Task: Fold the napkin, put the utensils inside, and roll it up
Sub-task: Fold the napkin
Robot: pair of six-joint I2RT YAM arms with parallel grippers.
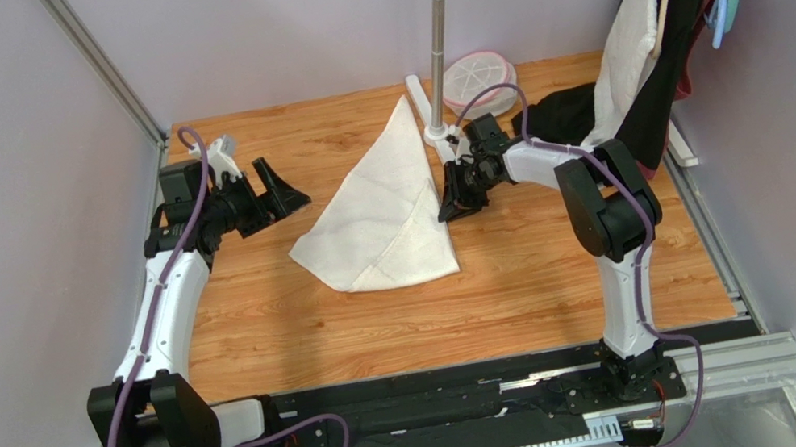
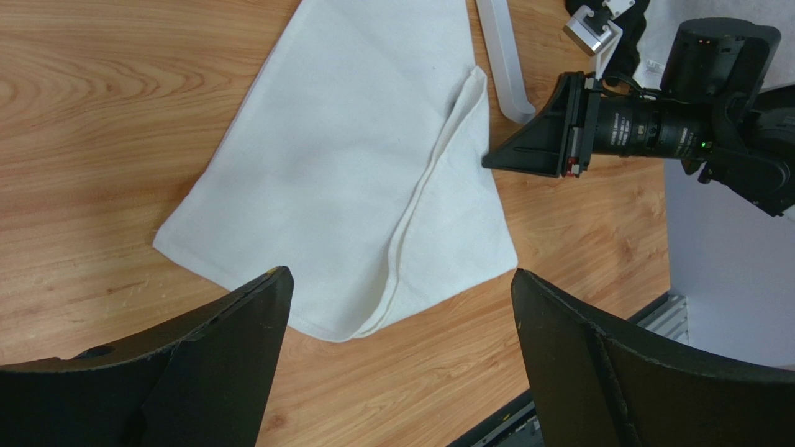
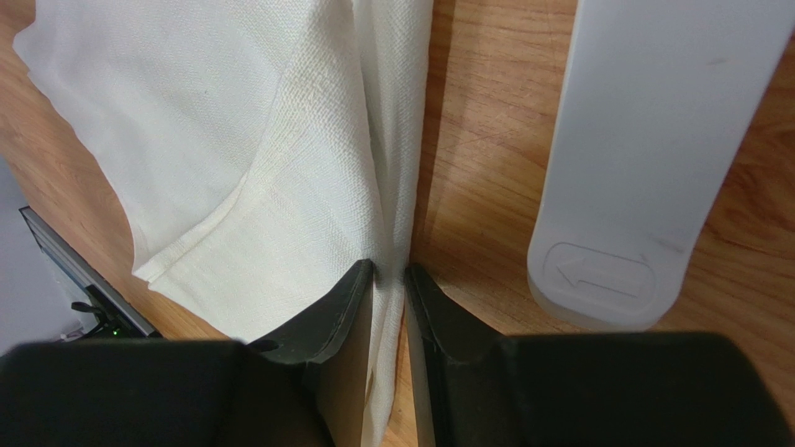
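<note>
Top view: napkin (image 1: 384, 220), folded to a triangle, lies mid-frame on the worktop (image 1: 298, 327). Left fingers (image 1: 272, 177) are at frame left, well apart from it.
Left wrist: fingers spread wide, holding nothing.
Right wrist: right fingers (image 3: 341, 326) are clamped on the napkin's edge, probably to lift it for another fold.

Bare bench (image 1: 525, 287) at 6 o'clock of napkin (image 1: 383, 214), open right across to the near rail (image 1: 444, 385). Open strip at 9 o'clock too, between napkin and left gripper (image 2: 399, 277), whose jaws are spread and apart from the cloth. At 3 o'clock, right gripper (image 3: 389, 270) pinches the napkin's edge; stand foot (image 3: 644, 140) lies just beside it. The pole (image 1: 436, 8), round dish (image 1: 478, 77), black cloth (image 1: 562, 115) and hung clothes (image 1: 640, 33) crowd 1 to 2 o'clock.
</note>
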